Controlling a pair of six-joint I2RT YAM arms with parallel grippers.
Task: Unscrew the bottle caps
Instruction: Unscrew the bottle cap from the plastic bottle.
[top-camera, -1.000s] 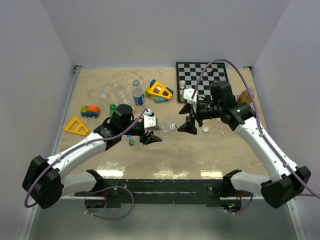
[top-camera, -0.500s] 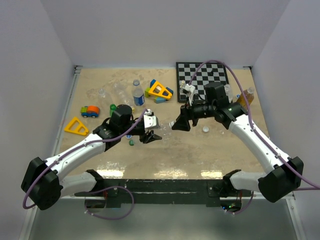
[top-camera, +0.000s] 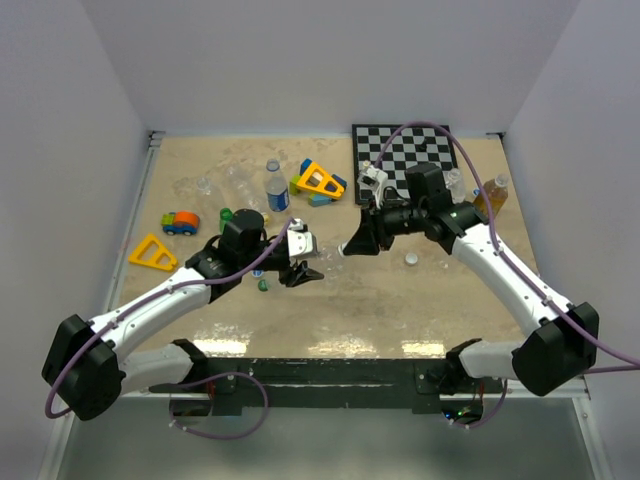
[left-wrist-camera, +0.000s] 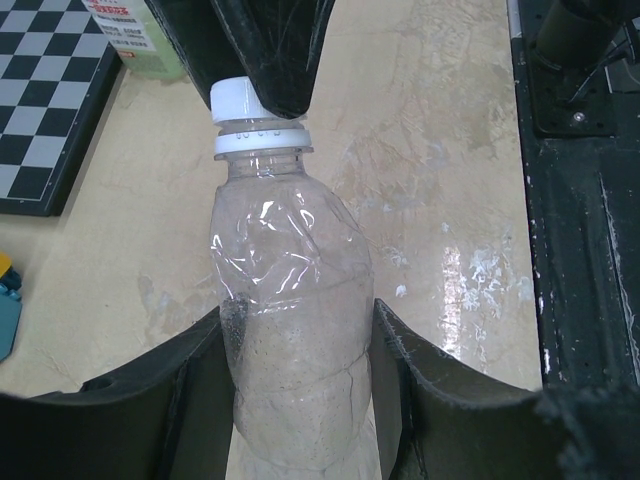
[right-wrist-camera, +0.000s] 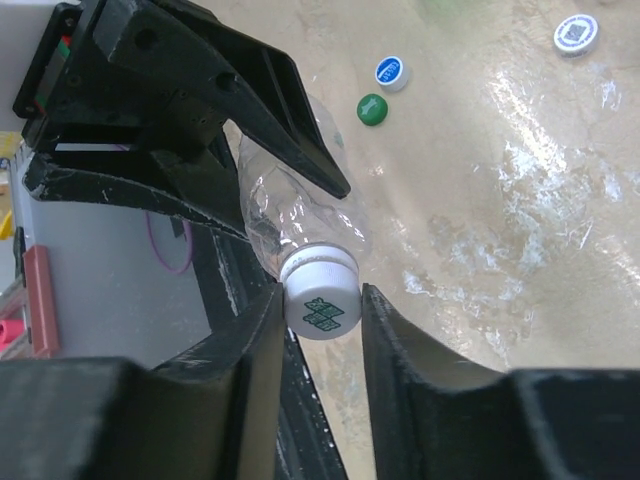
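Bottle (left-wrist-camera: 290, 330) lies sideways, left gripper (left-wrist-camera: 298, 320) clamped round its body, likely to stop it spinning. Right gripper (right-wrist-camera: 322, 295) faces it end-on, fingers pinching the white cap (right-wrist-camera: 322, 305), which sits on the neck over the table (top-camera: 400, 310) middle. End-on approach suits twisting.

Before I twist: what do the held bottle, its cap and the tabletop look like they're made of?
Bottle: thin clear plastic, glossy. It is see-through, and its creased, dented walls catch sharp highlights.
White cap: opaque plastic that looks stiffer, with a smooth, fairly matte finish and a green printed mark on top.
Tabletop: beige with a mottled stone pattern, glossy by its reflections. I cannot tell whether it is laminate or real stone.
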